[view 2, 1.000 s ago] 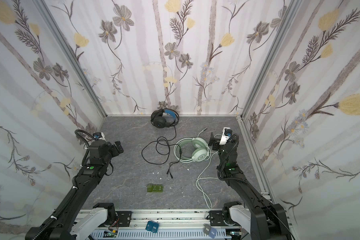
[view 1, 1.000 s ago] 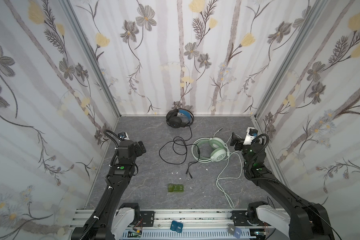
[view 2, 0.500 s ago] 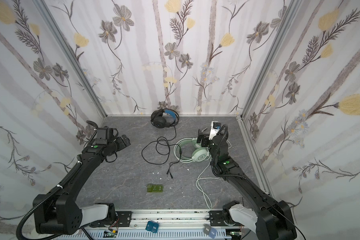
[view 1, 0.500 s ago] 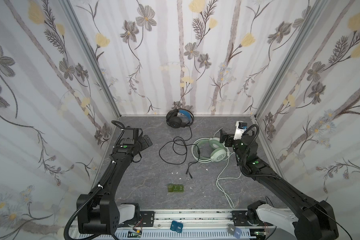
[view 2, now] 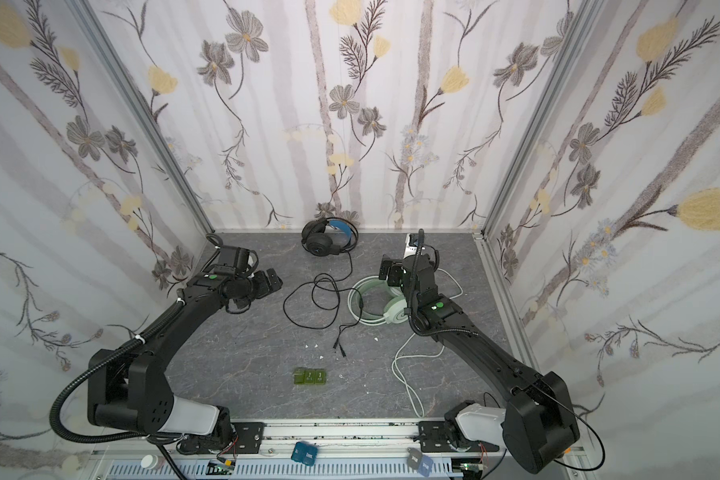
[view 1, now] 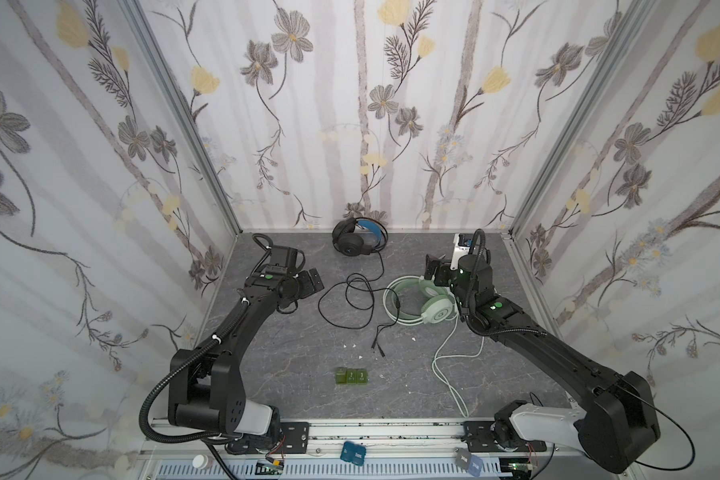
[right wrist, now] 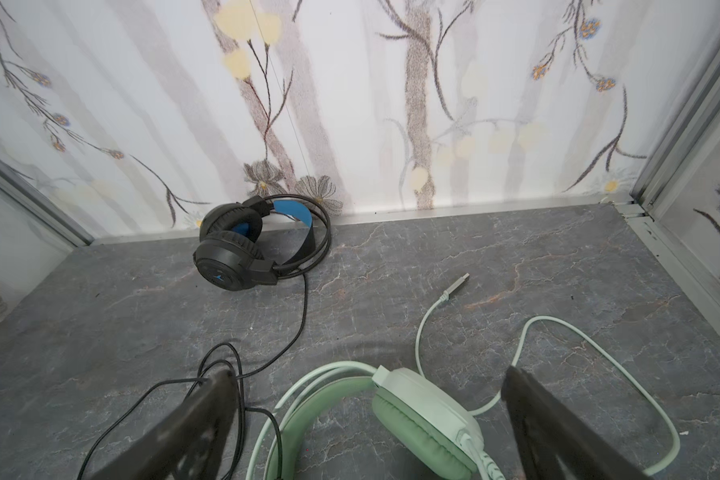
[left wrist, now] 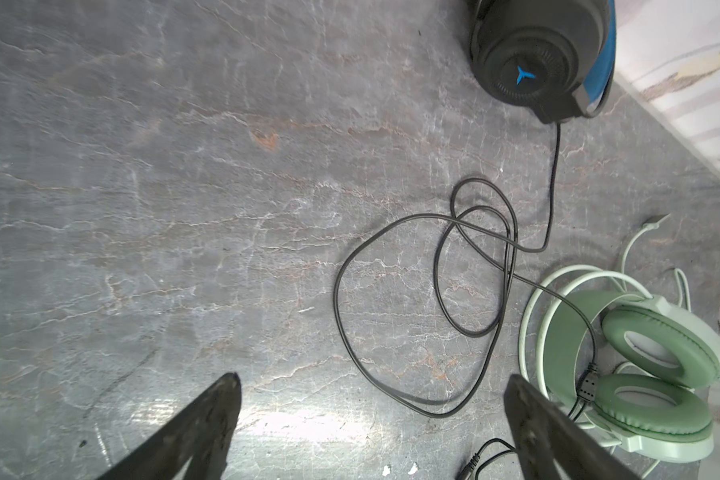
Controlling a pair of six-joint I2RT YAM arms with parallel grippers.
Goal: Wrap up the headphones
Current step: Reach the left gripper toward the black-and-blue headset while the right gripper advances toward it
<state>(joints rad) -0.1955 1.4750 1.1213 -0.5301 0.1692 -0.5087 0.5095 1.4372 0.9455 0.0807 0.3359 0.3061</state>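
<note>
In a top view the black headset (view 2: 323, 241) lies at twelve o'clock on the counter (view 2: 242, 357), against the back wall. Its black cable (view 2: 314, 328) loops down toward the centre. The mint headset (view 2: 393, 311) sits at two o'clock, with the right hand (view 2: 387, 270) above its band, jaws apart. The left hand (view 2: 269, 282) hangs at ten o'clock, also spread wide and well apart from both headsets.

Three small green tiles (view 1: 351, 377) lie in a row on the grey marbled tabletop (view 1: 292, 374) between floral-papered walls (view 1: 350, 124).
</note>
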